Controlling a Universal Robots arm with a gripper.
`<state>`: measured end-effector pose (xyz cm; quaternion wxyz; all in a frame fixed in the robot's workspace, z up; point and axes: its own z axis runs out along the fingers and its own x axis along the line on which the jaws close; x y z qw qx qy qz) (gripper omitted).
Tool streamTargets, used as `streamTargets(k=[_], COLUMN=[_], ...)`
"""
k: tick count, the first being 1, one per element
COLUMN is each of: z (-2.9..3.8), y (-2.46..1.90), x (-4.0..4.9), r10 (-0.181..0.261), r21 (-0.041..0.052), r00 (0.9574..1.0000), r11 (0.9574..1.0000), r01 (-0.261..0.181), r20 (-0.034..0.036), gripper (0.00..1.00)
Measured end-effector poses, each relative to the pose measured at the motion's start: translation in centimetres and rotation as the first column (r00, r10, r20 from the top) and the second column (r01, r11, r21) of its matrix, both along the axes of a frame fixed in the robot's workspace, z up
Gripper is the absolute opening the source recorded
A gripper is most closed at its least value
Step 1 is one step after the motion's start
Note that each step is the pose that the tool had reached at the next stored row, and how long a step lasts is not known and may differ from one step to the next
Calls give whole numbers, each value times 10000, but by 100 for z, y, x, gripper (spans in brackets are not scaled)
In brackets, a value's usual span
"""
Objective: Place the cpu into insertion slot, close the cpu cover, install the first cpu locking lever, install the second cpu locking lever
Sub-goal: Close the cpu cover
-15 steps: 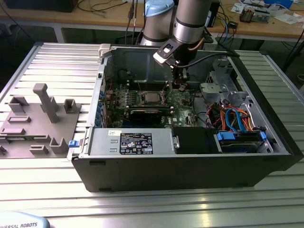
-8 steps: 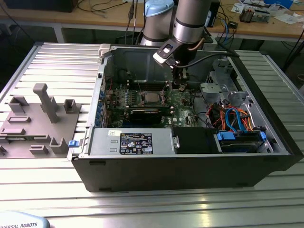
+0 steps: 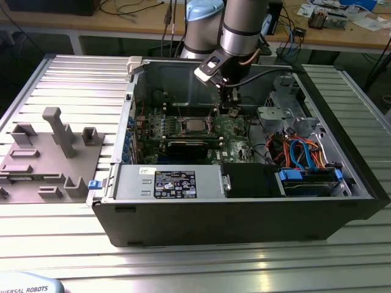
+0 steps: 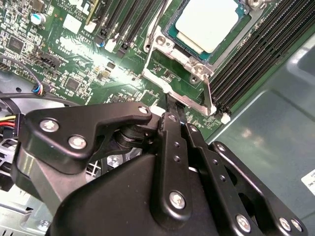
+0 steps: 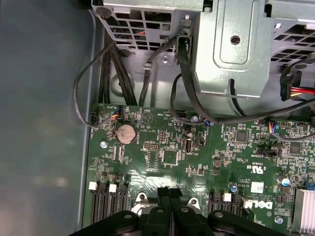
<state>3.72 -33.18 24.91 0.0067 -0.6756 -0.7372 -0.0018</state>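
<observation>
The cpu (image 3: 194, 125) (image 4: 206, 20) lies flat in the insertion slot (image 4: 183, 43) on the green board, its silvery top showing. The cpu cover (image 4: 165, 45), a silvery frame, lies down around the chip. My gripper (image 3: 231, 104) (image 4: 178, 115) (image 5: 170, 192) hangs inside the case beside the socket, on the exterior view's right of it. Its black fingers (image 4: 170, 132) are pressed together with nothing seen between them. In the second wrist view the tips sit just off the socket frame's corner, by a thin metal lever (image 4: 207, 96).
Long black memory slots (image 4: 246, 64) run beside the socket. A metal drive cage (image 5: 231, 44) and black cables (image 5: 177, 88) stand past the board's edge. Coloured cables (image 3: 299, 149) fill the case's right. A grey fixture (image 3: 58, 152) sits on the table at the exterior view's left.
</observation>
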Motion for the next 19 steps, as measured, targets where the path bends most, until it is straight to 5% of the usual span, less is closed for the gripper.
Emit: streamTargets(k=[19], z=[-17], y=[0], x=[-146], r10=[-337], r21=[0], r00=[9994], r11=[9994], r01=[337], r20=[0], gripper=[11])
